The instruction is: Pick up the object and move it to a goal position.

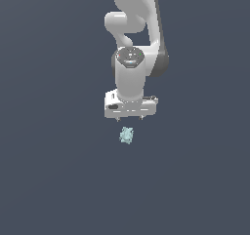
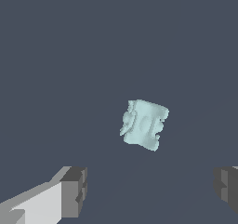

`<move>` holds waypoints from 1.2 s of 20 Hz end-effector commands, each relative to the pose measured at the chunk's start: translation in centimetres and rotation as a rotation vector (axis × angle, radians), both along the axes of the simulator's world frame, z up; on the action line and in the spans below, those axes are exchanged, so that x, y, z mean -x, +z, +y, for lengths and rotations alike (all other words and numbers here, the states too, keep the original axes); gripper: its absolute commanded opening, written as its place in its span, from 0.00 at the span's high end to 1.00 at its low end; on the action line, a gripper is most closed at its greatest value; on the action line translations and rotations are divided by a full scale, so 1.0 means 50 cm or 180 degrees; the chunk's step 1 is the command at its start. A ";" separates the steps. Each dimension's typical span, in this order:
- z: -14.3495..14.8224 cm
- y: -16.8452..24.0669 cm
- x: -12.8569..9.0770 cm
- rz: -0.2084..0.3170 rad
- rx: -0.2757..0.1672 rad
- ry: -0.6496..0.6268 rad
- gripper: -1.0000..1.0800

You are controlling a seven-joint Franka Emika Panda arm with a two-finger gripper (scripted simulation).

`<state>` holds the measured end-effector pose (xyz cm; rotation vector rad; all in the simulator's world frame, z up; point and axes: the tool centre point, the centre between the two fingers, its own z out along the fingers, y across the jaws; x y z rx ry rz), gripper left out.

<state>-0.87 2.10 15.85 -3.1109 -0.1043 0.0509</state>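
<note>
Currently see gripper [image 1: 130, 117] above pale teal lumpy object [image 1: 127, 135], apart from it; jaws spread wide, nothing between; no readable writing.

A uniform dark slate-blue surface [image 1: 49, 180] is filling both views from twelve to six o'clock. No seams or edges are showing; light is falling evenly across it.

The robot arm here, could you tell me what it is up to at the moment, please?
A white Panda arm holds its claw over a tiny pale teal lumpy object. The wrist view shows the claw open, its fingers spread wide, with the object apart from them and untouched. Nothing is gripped yet.
</note>
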 end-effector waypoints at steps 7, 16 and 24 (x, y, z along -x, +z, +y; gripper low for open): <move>-0.001 -0.006 -0.002 -0.0002 0.0005 -0.0023 0.04; -0.018 -0.070 -0.019 -0.0047 0.0048 -0.0368 0.04; -0.034 -0.127 -0.031 -0.0091 0.0093 -0.0665 0.04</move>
